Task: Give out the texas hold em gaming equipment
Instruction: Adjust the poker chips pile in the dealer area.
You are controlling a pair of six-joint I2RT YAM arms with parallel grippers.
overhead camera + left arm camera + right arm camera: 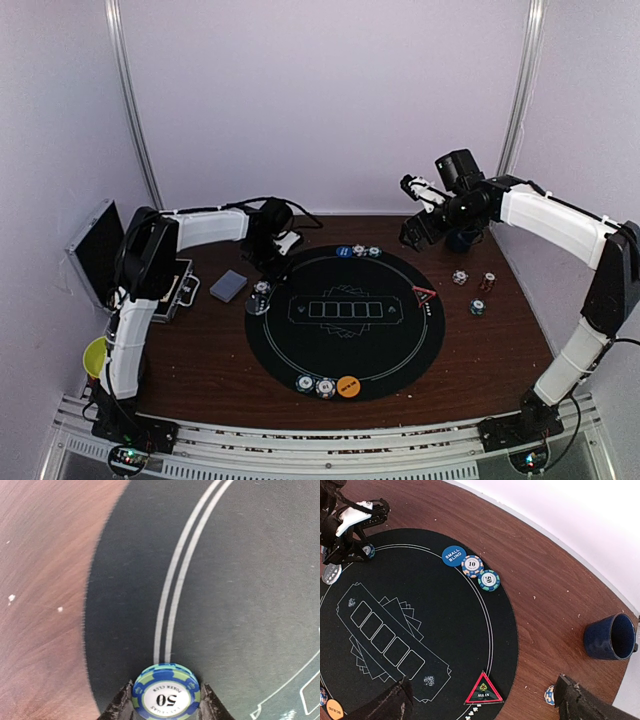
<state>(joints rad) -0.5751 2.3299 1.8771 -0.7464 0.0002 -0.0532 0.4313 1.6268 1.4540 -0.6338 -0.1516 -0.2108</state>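
At 6 o'clock on the round black mat point(345, 345), nearest the arm bases, two striped chips point(315, 385) and the orange button point(348, 386) lie together on the rim, so that seat looks served.

At 9 o'clock at least one chip point(261, 289) lies on the mat's edge. Just off the mat beyond it, the grey-blue deck of cards point(228, 286) sits in one stack on the wooden table point(200, 370). The five card outlines point(347, 310) in the mat's middle are bare, so no card looks dealt.

At 3 o'clock the red triangle marker point(424, 295) sits inside the rim. Three loose chips point(478, 307) lie off the mat to its right, apparently not yet placed.

Toward 10 to 11 o'clock the left gripper point(278, 245) hangs over the mat's rim lines, its fingers pinching a blue-and-green 50 chip point(166, 694) by its edges. That chip looks not yet set down.

At 12 o'clock the blue button point(454, 555) and two chips point(480, 573) are lined along the far rim; that seat also looks served.

The right gripper point(415, 230) hovers raised at about 1 o'clock, fingers spread wide and holding nothing.

I judge the job past halfway. What is left is the held chip, the three stray chips and all the cards.
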